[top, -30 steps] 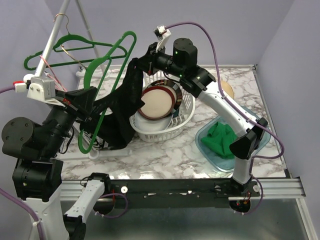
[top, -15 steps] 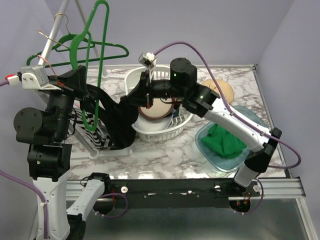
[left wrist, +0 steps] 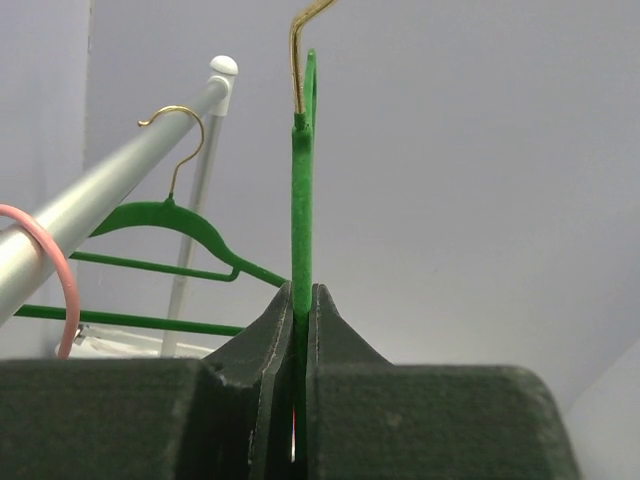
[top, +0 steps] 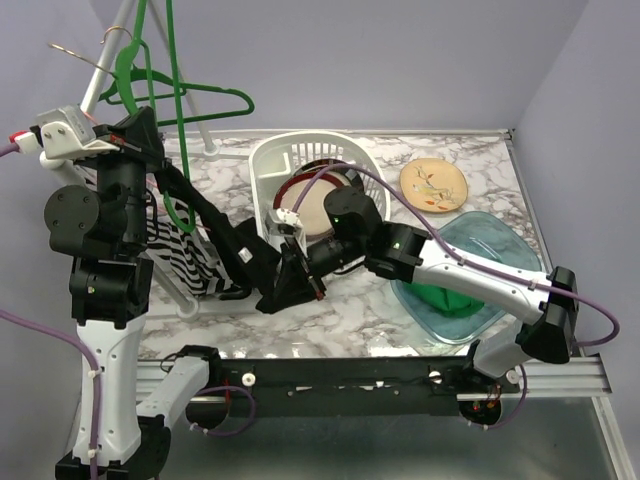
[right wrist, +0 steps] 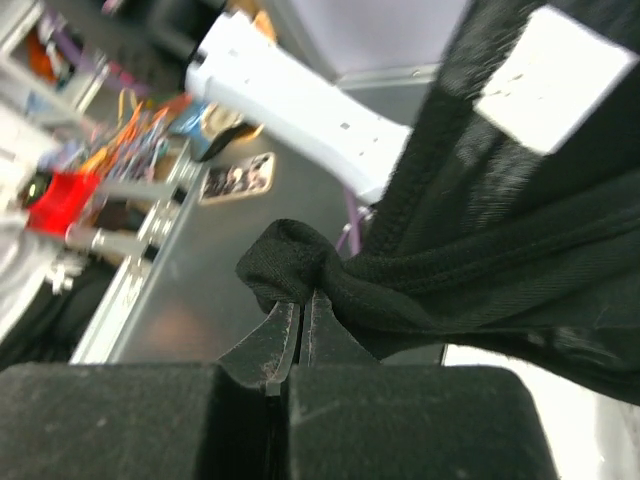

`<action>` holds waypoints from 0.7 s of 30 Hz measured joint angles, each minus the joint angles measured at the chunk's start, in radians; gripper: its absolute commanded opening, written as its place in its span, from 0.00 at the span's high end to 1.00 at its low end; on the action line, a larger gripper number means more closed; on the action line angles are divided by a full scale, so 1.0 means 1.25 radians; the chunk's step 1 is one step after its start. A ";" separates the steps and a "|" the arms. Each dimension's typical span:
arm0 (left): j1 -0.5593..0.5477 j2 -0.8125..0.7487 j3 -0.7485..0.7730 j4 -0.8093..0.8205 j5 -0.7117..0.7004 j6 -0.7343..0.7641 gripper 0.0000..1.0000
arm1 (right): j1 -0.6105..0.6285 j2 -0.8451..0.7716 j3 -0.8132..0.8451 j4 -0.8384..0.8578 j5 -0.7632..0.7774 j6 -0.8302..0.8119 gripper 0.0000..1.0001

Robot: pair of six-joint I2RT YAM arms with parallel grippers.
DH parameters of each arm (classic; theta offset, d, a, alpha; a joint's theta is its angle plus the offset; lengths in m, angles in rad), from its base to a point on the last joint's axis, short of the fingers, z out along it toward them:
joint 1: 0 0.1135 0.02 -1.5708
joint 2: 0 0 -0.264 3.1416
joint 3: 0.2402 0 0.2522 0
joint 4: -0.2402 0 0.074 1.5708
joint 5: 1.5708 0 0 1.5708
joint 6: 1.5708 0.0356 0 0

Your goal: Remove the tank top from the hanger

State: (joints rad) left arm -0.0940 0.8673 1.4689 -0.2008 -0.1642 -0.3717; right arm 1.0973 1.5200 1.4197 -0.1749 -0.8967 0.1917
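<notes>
Green hanger (top: 172, 50) stands up on end in the top view, pinched by the left gripper (top: 148, 135) at the end of the raised left arm; the black tank top (top: 225, 235) runs as a taut band from the hanger's lower end down to the right gripper (top: 288, 283), high over the marble table (top: 350, 315) just in front of the white basket (top: 268, 160); can't tell if the strap is hooked on the hanger or only lying against it; striped cloth (top: 175, 255) lies under the band, a patterned plate (top: 433, 185) and a glass dish (top: 500, 262) sit off to the right.

Left wrist view: hanger (left wrist: 301, 220) is edge-on, with the left gripper (left wrist: 302, 310) clamped tight on it and no gap showing; gold hook (left wrist: 305, 35) up top; a second green hanger (left wrist: 165, 222) hangs on the silver rail (left wrist: 110, 175) behind.

Right wrist view: right gripper (right wrist: 292, 335) has its jaws fully together on a bunched knot of the tank top (right wrist: 480, 250); white label (right wrist: 545, 65) shows on the fabric above.
</notes>
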 measured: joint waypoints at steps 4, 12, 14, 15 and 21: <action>-0.005 0.000 -0.008 0.029 -0.010 0.014 1.00 | 0.011 -0.030 -0.031 -0.019 -0.042 -0.055 0.99; -0.005 0.019 0.002 0.092 -0.050 0.021 1.00 | 0.048 -0.156 -0.160 -0.062 -0.066 -0.121 0.99; -0.005 0.025 0.009 0.098 -0.055 0.016 1.00 | 0.059 -0.163 -0.187 -0.078 -0.060 -0.128 0.99; -0.005 0.029 0.015 0.100 -0.056 0.014 1.00 | 0.064 -0.165 -0.199 -0.088 -0.055 -0.129 0.99; -0.005 0.038 0.024 0.099 -0.056 0.002 1.00 | 0.071 -0.201 -0.212 -0.118 0.053 -0.116 0.99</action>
State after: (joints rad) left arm -0.1001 0.9154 1.4994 -0.0769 -0.2348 -0.3687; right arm 1.1858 1.2682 1.1545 -0.3222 -0.8303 0.0463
